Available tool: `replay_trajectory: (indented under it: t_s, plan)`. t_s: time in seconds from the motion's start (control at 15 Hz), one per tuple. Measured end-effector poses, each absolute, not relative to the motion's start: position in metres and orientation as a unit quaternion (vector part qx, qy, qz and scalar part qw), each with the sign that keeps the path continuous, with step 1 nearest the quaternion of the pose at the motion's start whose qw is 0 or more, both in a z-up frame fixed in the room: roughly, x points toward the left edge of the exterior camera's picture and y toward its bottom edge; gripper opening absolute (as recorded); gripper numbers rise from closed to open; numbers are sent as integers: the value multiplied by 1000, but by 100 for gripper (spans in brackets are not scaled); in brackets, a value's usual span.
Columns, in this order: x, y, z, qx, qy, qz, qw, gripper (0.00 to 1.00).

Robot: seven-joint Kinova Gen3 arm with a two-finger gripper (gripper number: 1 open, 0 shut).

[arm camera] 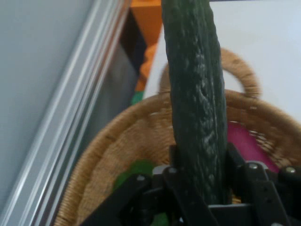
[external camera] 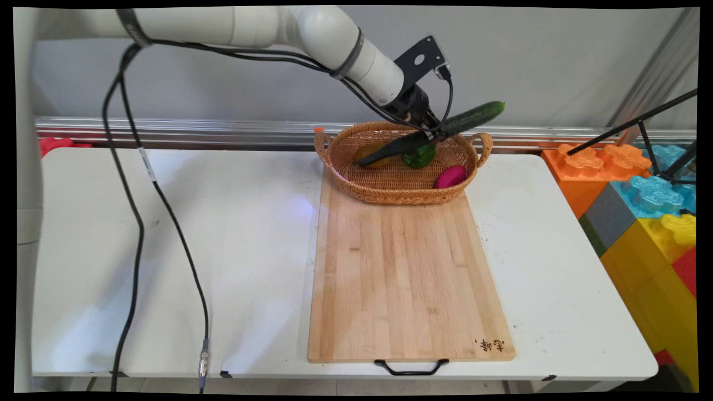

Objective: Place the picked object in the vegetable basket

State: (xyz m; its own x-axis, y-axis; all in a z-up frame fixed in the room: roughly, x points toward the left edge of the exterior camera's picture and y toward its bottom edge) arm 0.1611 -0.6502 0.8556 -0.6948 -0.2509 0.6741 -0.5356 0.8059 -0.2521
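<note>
My gripper [external camera: 431, 131] is shut on a long dark green cucumber [external camera: 440, 129] and holds it tilted above the wicker basket [external camera: 390, 189], one end up to the right, the other down inside the basket. In the hand view the cucumber [arm camera: 195, 99] runs straight up between the fingers [arm camera: 237, 162], over the basket's rim [arm camera: 141, 117]. Inside the basket lie a green pepper [external camera: 419, 157], a magenta fruit [external camera: 450, 176] and a yellow-orange item [external camera: 372, 154] partly hidden by the cucumber.
The basket stands on the far end of a long wooden cutting board [external camera: 406, 278] with a black handle [external camera: 411, 367] at the near edge. Large coloured toy blocks [external camera: 640, 206] stand at the right, with a black tripod [external camera: 663, 139]. Black cables [external camera: 133, 223] hang at the left.
</note>
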Motion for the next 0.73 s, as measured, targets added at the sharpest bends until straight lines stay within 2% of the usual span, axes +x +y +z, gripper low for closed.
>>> replay_trajectory:
  t_s: [0.33, 0.4, 0.73]
  plan:
    - [169, -677, 822, 258, -882, 226, 323, 0]
    - [169, -679, 818, 265, -881, 223, 323, 100]
    - [170, -680, 808, 297, -875, 198, 327, 100]
